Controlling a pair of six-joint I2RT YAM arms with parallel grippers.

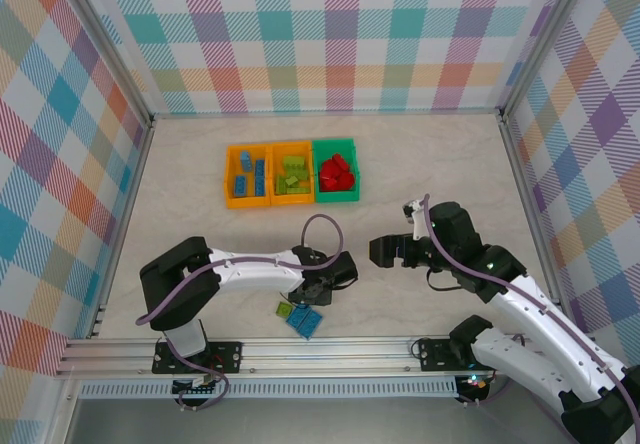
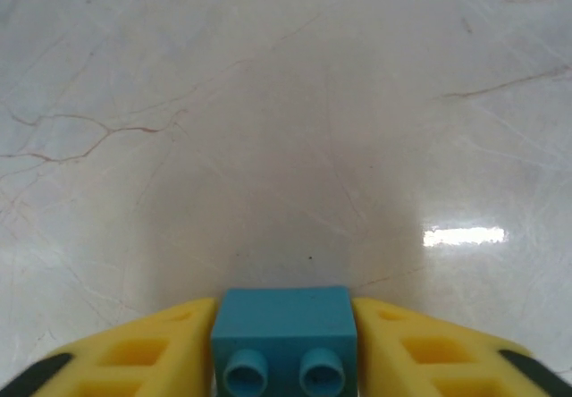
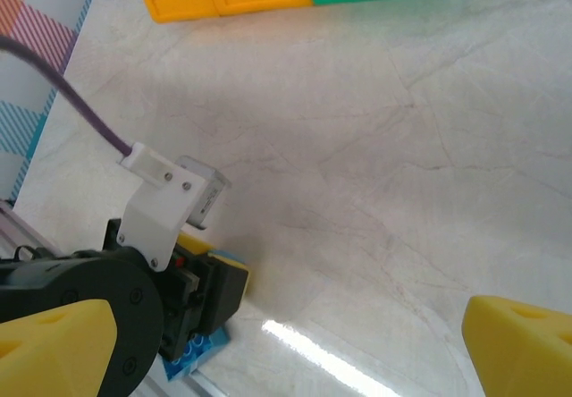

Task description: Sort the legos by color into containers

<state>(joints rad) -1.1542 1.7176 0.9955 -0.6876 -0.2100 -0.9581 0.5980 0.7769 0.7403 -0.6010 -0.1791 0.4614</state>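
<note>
Pinching blue brick btwn L gripper fingertips, well short of bins; shallow hold may slip. R gripper wide open, empty.

a blue brick sits at the bottom centre, two studs facing the camera. the left gripper pinches it, its yellow fingers flush against both sides. beyond lies the pale marbled table with thin brown veins and a bright glare patch at right.
</note>
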